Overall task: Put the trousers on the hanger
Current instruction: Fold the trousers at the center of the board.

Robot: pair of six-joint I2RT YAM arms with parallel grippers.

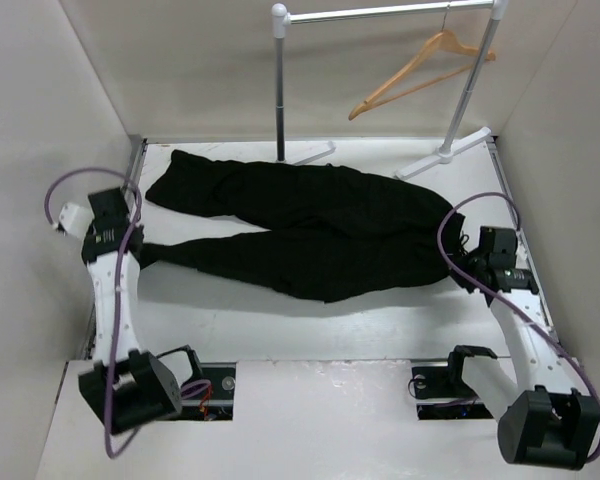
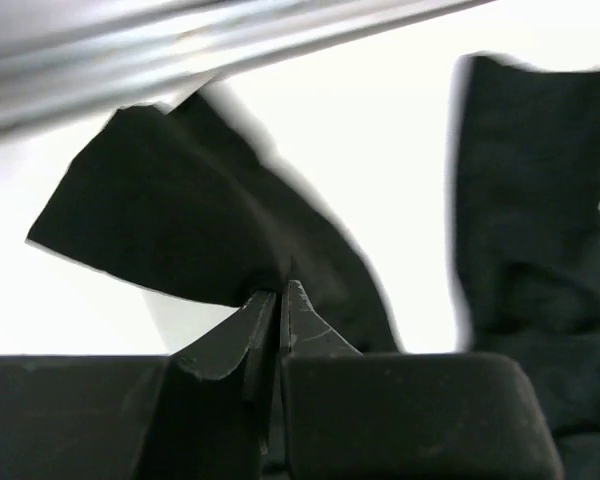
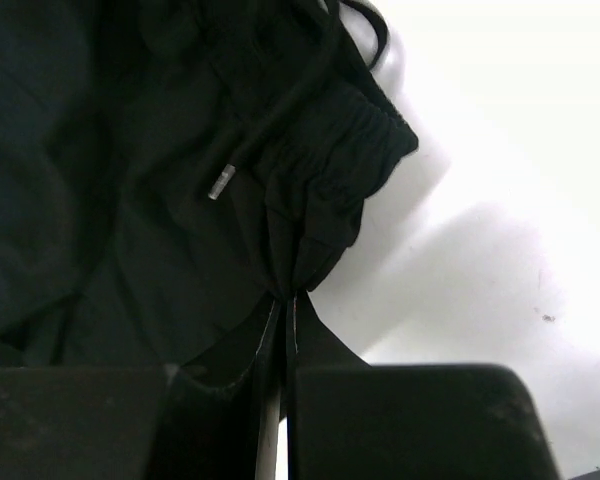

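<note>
The black trousers (image 1: 310, 225) lie flat across the white table, waist to the right, two legs to the left. My left gripper (image 1: 145, 255) is shut on the cuff end of the near leg (image 2: 170, 230), which is lifted a little off the table. My right gripper (image 1: 460, 262) is shut on the elastic waistband (image 3: 330, 180), next to a drawstring with a silver tip (image 3: 220, 183). The light-brown wooden hanger (image 1: 420, 70) hangs by its hook from the rail at the back right, apart from the trousers.
A grey metal clothes rail (image 1: 380, 12) stands at the back, with its posts (image 1: 280, 90) and white feet (image 1: 445, 155) just behind the trousers. White walls close in on both sides. The far leg (image 2: 530, 250) lies beside the left gripper.
</note>
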